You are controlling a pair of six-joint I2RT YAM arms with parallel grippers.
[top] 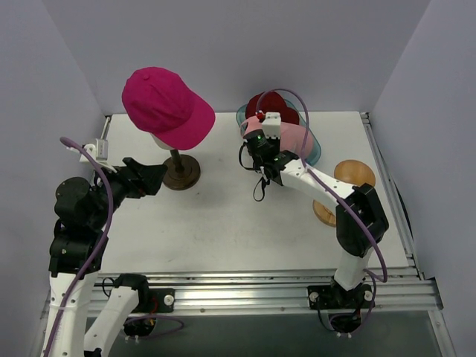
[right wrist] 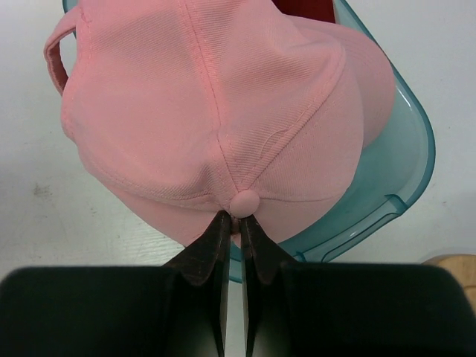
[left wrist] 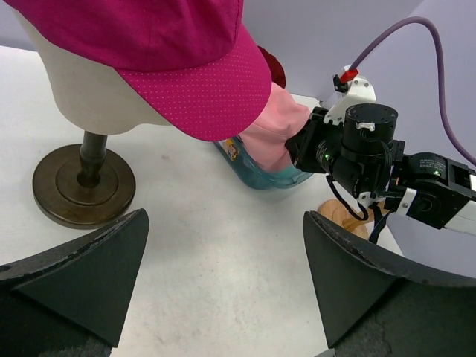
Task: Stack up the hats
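A magenta peaked cap (top: 167, 104) (left wrist: 171, 52) sits on the cream head form (left wrist: 89, 97) on its dark stand (top: 181, 171). A pale pink peaked cap (top: 297, 137) (right wrist: 216, 111) lies on top in the clear teal tray (right wrist: 401, 163), with a dark red hat (top: 271, 104) (right wrist: 305, 7) behind it. My right gripper (right wrist: 236, 219) (top: 264, 137) is shut on the pink cap's fabric just under its top button. Left of the stand, my left gripper (left wrist: 224, 216) (top: 158, 177) hangs open above bare table, holding nothing.
A wooden stand with round discs (top: 353, 175) (left wrist: 338, 219) lies right of the tray, beside my right arm. Grey walls close in the table on three sides. The head form's brown base (left wrist: 82, 186) stands close to my left fingers.
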